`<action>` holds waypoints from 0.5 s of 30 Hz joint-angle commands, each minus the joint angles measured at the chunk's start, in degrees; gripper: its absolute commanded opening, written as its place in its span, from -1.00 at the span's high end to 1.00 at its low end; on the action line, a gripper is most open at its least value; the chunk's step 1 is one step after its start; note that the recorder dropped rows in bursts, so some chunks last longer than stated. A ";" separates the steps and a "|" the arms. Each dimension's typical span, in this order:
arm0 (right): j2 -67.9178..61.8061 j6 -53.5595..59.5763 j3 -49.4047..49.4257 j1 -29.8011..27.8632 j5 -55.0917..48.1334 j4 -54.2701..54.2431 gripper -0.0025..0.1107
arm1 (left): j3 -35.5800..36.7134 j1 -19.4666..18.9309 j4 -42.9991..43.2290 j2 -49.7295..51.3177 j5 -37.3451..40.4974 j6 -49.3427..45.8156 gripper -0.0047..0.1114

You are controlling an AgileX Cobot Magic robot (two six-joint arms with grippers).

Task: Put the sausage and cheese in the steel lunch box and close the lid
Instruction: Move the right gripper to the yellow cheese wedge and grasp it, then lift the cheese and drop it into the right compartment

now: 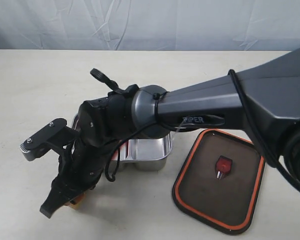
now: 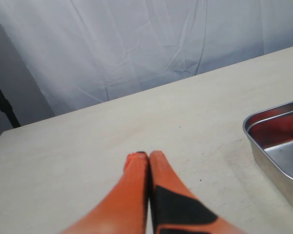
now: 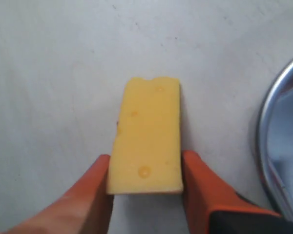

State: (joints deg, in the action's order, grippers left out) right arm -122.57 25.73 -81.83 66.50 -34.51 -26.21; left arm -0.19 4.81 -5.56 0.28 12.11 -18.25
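Observation:
The yellow cheese (image 3: 146,136) lies on the table between the orange fingers of my right gripper (image 3: 144,165), which press on both of its sides. In the exterior view that arm reaches across to the front left, and only a sliver of the cheese (image 1: 77,202) shows under the right gripper (image 1: 65,199). The steel lunch box (image 1: 151,151) sits behind the arm, half hidden. Red of the sausage (image 1: 124,150) shows in one compartment; the same red (image 2: 278,127) appears in the left wrist view. The lid (image 1: 217,181) lies seal-side up at the right. My left gripper (image 2: 147,157) is shut and holds nothing.
A white cloth backdrop hangs behind the table. The lunch box rim (image 3: 263,141) curves close beside the right gripper's finger. The lid's red valve tab (image 1: 223,165) faces up at its centre.

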 commanded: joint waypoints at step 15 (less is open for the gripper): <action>16.00 -8.35 -0.15 -1.95 -2.55 13.89 0.95 | 0.19 0.43 -0.29 -0.28 -0.43 0.15 0.92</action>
State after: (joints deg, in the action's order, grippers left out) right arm -110.71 23.17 -81.83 66.21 -39.23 -20.22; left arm -0.19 4.81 -5.56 0.28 12.11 -18.25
